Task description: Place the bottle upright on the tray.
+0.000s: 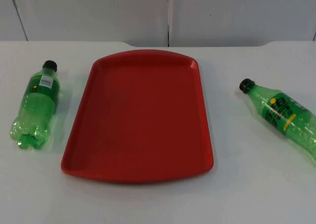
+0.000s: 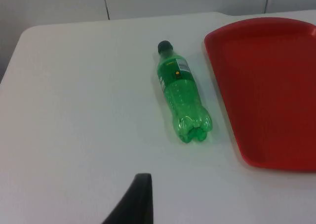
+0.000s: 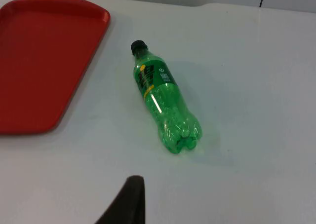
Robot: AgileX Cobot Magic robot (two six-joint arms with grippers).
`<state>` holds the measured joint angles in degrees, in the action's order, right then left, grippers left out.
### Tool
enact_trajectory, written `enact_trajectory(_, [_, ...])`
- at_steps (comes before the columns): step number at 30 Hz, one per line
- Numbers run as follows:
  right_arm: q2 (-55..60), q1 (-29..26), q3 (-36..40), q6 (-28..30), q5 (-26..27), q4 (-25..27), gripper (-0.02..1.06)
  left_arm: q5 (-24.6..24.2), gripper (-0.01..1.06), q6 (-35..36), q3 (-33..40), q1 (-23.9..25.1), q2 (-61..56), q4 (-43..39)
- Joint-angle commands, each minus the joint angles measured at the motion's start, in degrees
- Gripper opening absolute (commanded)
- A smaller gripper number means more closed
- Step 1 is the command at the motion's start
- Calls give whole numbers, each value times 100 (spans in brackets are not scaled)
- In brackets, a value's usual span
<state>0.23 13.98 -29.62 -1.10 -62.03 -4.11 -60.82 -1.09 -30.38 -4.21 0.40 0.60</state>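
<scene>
The left gripper (image 2: 136,204) hangs back above the bench (image 2: 74,110), with one black fingertip pointing toward the left bottle (image 2: 181,94). The right gripper (image 3: 129,202) does the same on its side, facing the right bottle (image 3: 163,103). I cannot tell if either gripper is spread or pressed together. Neither one holds anything, and both arms look like they are waiting.

Both green bottles lie flat on the bench, one on each side of the red tray (image 1: 138,172). Each has a black cap and neither touches the tray. The left bottle lies just beside the tray's long edge. The right bottle lies a bit farther off and slanted. I think one lies near each arm so each can reach its own.

Nothing stands on the tray, so the job has not begun.

The top view shows both bottles and the whole tray at once. Each wrist view shows just one bottle and part of the tray, but closer, so you can see the bumpy bottom and the label better
</scene>
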Motion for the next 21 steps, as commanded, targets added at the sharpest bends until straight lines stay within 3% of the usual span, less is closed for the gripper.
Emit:
enact_trajectory(1, [-23,1,3,45,32,-2,105,117,105,48,-84,22,88,56])
enact_trajectory(21, [-23,1,3,45,32,-2,105,1066,105,48,-370,22,1580,665])
